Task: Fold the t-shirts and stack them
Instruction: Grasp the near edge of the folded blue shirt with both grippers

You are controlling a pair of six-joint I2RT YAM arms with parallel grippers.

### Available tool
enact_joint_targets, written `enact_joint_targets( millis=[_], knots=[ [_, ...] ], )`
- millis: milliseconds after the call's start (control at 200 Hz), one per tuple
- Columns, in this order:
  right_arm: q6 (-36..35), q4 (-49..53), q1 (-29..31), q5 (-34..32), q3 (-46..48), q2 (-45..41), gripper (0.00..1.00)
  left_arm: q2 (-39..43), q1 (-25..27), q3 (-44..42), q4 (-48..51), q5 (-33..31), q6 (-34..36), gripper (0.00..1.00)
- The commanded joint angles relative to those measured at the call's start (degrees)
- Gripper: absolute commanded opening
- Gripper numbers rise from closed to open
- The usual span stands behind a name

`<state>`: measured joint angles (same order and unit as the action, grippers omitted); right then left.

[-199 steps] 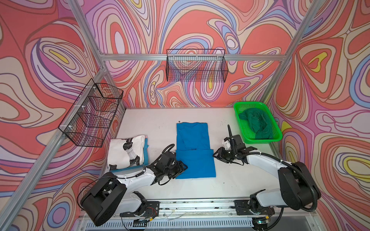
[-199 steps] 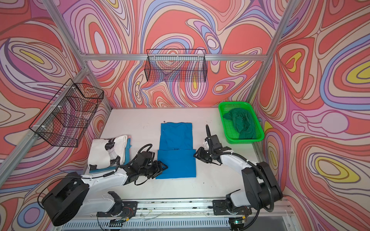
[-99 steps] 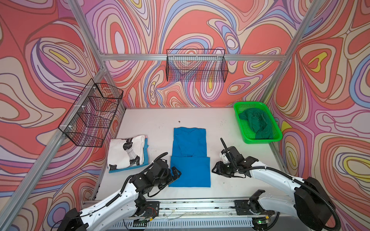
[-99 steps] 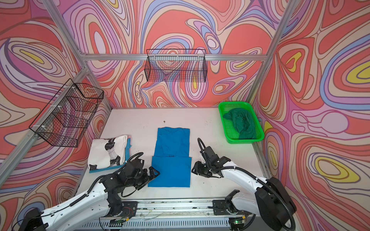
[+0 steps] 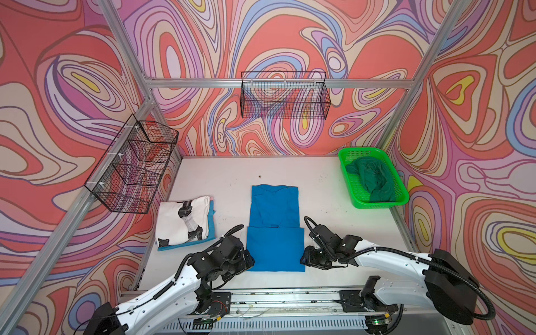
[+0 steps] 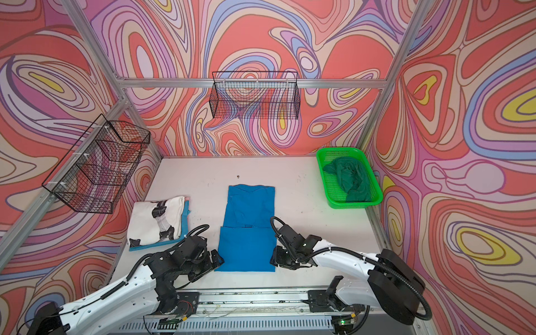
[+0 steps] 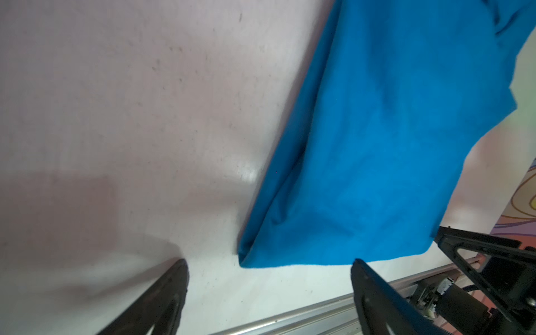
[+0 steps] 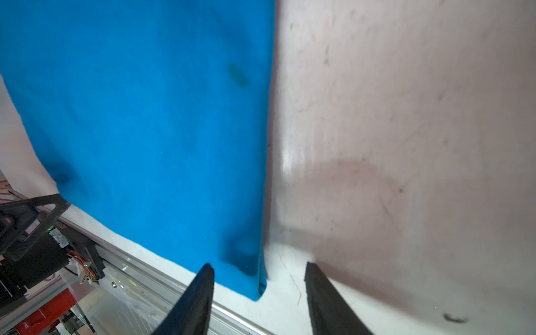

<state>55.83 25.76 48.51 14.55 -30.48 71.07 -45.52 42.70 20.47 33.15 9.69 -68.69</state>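
The bright blue t-shirt (image 5: pixel 275 232) (image 6: pixel 246 232) lies flat mid-table, its near half a doubled panel. My left gripper (image 5: pixel 251 261) (image 6: pixel 219 259) rests open at the panel's near left corner. In the left wrist view the blue t-shirt (image 7: pixel 377 130) ends just ahead of the left gripper (image 7: pixel 269 262), untouched. My right gripper (image 5: pixel 302 258) (image 6: pixel 272 259) is open at the near right corner. In the right wrist view that corner of the blue t-shirt (image 8: pixel 145 116) lies between the fingers of the right gripper (image 8: pixel 258 265), unpinched. A folded white printed t-shirt (image 5: pixel 182 220) sits on a lighter blue one (image 5: pixel 185 246) at left.
A dark green t-shirt (image 5: pixel 371 179) lies crumpled in the bright green basket (image 5: pixel 377 205) at the back right. Black wire baskets hang on the left wall (image 5: pixel 133 171) and the back wall (image 5: pixel 285 100). A metal rail (image 5: pixel 275 295) runs along the front edge, close to both grippers.
The blue t-shirt has slid toward the front edge and slightly left. Both grippers moved from its middle sides to its near corners, and both stand wider than a second ago.
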Motion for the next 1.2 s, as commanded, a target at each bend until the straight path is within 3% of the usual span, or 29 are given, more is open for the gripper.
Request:
enact_joint_targets(
  millis=[0, 451, 731, 986, 1087, 1197],
  knots=[
    [4.7, -1.7, 2.2, -2.4, 0.6, 1.6, 0.54, -2.5, -0.7, -0.2, -2.0, 2.2, 1.2, 0.84],
    [8.3, -5.7, 3.7, -2.1, 2.7, 3.4, 0.50, -7.3, -0.9, -2.9, -9.5, 5.9, -1.0, 0.56],
    [8.3, 2.0, 4.2, -3.8, 4.1, 0.0, 0.50, -7.6, -0.9, -3.3, -9.5, 6.4, -0.6, 0.40],
    [12.4, -2.4, 9.5, -2.9, 5.2, 2.2, 0.50, -7.7, -0.9, -3.5, -10.8, 6.8, -1.0, 0.27],
    [13.0, -3.8, 9.5, -3.9, 6.0, 2.7, 0.49, -8.0, -0.9, -3.4, -11.0, 6.9, -0.9, 0.14],
    [13.6, -6.0, 9.5, -4.4, 6.8, 3.0, 0.48, -8.0, -0.9, -3.2, -10.7, 7.1, -0.9, 0.11]
  ],
)
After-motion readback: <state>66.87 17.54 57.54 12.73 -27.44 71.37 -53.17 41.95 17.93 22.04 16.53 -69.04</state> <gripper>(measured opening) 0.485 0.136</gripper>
